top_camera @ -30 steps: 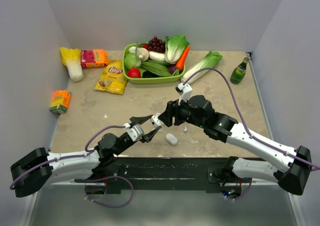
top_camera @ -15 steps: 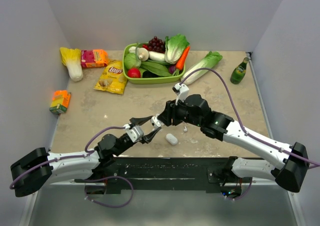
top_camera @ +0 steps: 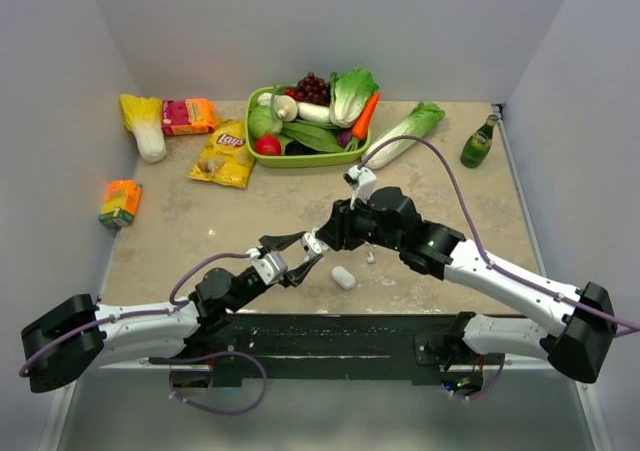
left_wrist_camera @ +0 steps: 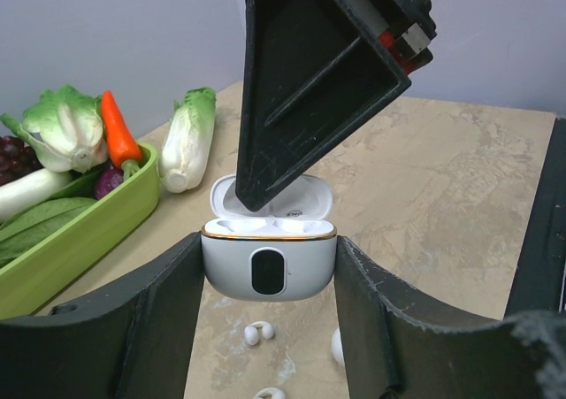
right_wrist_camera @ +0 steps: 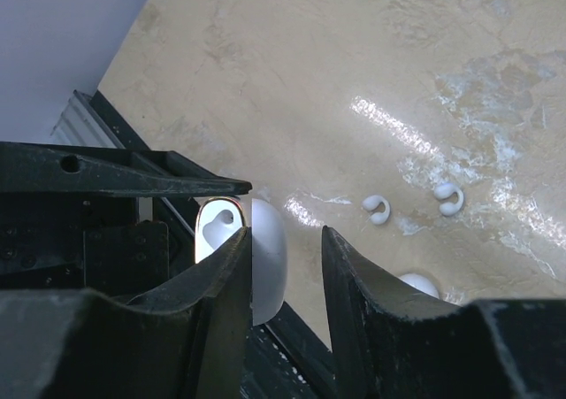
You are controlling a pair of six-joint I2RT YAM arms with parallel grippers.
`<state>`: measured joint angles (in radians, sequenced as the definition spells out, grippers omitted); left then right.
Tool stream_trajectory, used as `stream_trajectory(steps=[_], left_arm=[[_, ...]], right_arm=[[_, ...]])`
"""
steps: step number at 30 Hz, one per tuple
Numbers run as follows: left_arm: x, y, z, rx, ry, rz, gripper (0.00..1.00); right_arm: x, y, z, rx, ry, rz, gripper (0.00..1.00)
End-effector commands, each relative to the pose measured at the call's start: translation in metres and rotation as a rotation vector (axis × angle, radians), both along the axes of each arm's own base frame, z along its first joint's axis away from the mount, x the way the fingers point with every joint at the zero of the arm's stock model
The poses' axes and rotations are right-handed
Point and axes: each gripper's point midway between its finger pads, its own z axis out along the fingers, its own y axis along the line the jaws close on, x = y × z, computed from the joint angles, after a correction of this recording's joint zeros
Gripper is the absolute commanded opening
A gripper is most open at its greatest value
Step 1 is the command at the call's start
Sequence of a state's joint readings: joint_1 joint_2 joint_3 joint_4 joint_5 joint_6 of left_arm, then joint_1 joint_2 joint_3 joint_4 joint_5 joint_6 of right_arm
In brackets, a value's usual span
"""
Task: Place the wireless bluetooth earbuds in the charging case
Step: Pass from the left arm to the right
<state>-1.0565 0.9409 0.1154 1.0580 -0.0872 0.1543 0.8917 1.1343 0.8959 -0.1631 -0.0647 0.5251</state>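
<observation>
Earbuds: two loose white earbuds [right_wrist_camera: 378, 208] lie side by side on the table [top_camera: 200, 221], apart from each other. They sit just right of the held case and a touch nearer to you.
Charging case: the charging case [left_wrist_camera: 270, 271] is off the table, upright, with its lid tipped back and its mouth facing up. You cannot tell whether the wells are filled.
Left claw: the left claw [left_wrist_camera: 270, 257] is clamped on the case, one finger on each flank.
Right claw: the right claw [right_wrist_camera: 286, 234] hangs over the open case with one finger tip dipping at the far rim. Its fingers are parted and the case's open lid shows between them.
Spare case: a second small white case [top_camera: 343, 278] lies on the table near the earbuds.
Step in hand: most likely the right claw taking hold of the case by its open lid. The case is presented, the buds are on the table, and the right claw is closing on the lid.
Next move: close the right claw on the case's lid. Pinch it with a narrow opening, because it is small and glossy and may skid.
Bud to claw: both buds lie below and to the right of the right claw, and neither touches it.
</observation>
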Motion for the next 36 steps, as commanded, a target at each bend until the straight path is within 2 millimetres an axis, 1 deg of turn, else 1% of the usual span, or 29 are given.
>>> stream_trajectory(steps=[1, 5, 9, 10, 11, 12, 13, 14, 16, 17, 18, 19, 20, 22, 23, 24, 25, 31, 32, 34, 35, 36], left_arm=[[-0.002, 0.004, 0.018, -0.063, -0.054, 0.010, 0.00], [-0.002, 0.005, 0.018, -0.068, -0.052, 0.012, 0.00], [-0.002, 0.005, 0.015, -0.064, -0.047, 0.012, 0.00], [-0.002, 0.006, 0.016, -0.066, -0.047, 0.014, 0.00], [-0.001, 0.005, 0.015, -0.063, -0.043, 0.015, 0.00], [-0.001, 0.005, 0.012, -0.058, -0.030, 0.015, 0.00], [0.002, 0.005, 0.012, -0.057, -0.019, 0.032, 0.00], [0.004, 0.004, 0.011, -0.052, -0.007, 0.038, 0.04], [0.009, 0.001, 0.005, -0.026, 0.031, 0.052, 0.18], [0.010, 0.000, 0.000, -0.010, 0.051, 0.055, 0.32], [0.011, -0.002, -0.005, 0.002, 0.078, 0.056, 0.39], [0.013, -0.002, -0.004, 0.000, 0.089, 0.065, 0.44], [0.013, -0.003, -0.006, 0.002, 0.101, 0.065, 0.57], [0.016, -0.003, -0.008, -0.003, 0.123, 0.077, 0.67], [0.016, -0.004, -0.009, -0.002, 0.131, 0.077, 0.75], [0.016, -0.006, -0.009, -0.004, 0.136, 0.075, 0.77], [0.016, -0.006, -0.008, -0.005, 0.138, 0.076, 0.99], [0.022, -0.011, -0.008, 0.003, 0.170, 0.092, 1.00], [0.021, -0.011, -0.006, -0.004, 0.174, 0.089, 1.00], [0.017, -0.014, -0.007, -0.013, 0.211, 0.061, 1.00], [0.014, -0.014, 0.000, -0.032, 0.215, 0.044, 1.00], [0.011, -0.016, -0.001, -0.032, 0.249, 0.023, 1.00]], right_arm=[[-0.001, 0.005, -0.001, 0.016, 0.007, 0.018, 0.40], [0.000, 0.004, -0.002, 0.015, 0.010, 0.018, 0.39], [0.001, 0.002, -0.001, 0.019, 0.002, 0.009, 0.32], [0.001, 0.002, 0.000, 0.017, -0.002, 0.009, 0.26], [0.001, 0.002, 0.000, 0.016, -0.004, 0.009, 0.23], [0.002, 0.001, 0.003, 0.011, -0.022, 0.013, 0.17], [0.005, -0.003, 0.003, 0.000, -0.033, -0.009, 0.06], [0.007, -0.005, 0.006, -0.007, -0.045, -0.021, 0.00], [0.010, -0.010, 0.017, -0.010, -0.085, -0.033, 0.00], [0.012, -0.012, 0.025, -0.009, -0.103, -0.041, 0.00], [0.011, -0.013, 0.028, -0.025, -0.128, -0.027, 0.00], [0.011, -0.018, 0.031, -0.040, -0.138, -0.036, 0.00], [0.013, -0.019, 0.040, -0.041, -0.159, -0.038, 0.00], [0.011, -0.023, 0.044, -0.070, -0.187, -0.018, 0.00], [0.010, -0.024, 0.052, -0.064, -0.203, -0.013, 0.00], [0.009, -0.025, 0.053, -0.072, -0.214, 0.003, 0.00], [0.008, -0.026, 0.053, -0.082, -0.214, 0.010, 0.00], [0.004, -0.032, 0.063, -0.106, -0.249, 0.028, 0.00], [0.004, -0.033, 0.067, -0.110, -0.261, 0.029, 0.00], [0.007, -0.039, 0.070, -0.144, -0.304, 0.014, 0.00], [0.008, -0.043, 0.068, -0.162, -0.328, 0.003, 0.00], [0.005, -0.051, 0.080, -0.158, -0.398, 0.010, 0.00]])
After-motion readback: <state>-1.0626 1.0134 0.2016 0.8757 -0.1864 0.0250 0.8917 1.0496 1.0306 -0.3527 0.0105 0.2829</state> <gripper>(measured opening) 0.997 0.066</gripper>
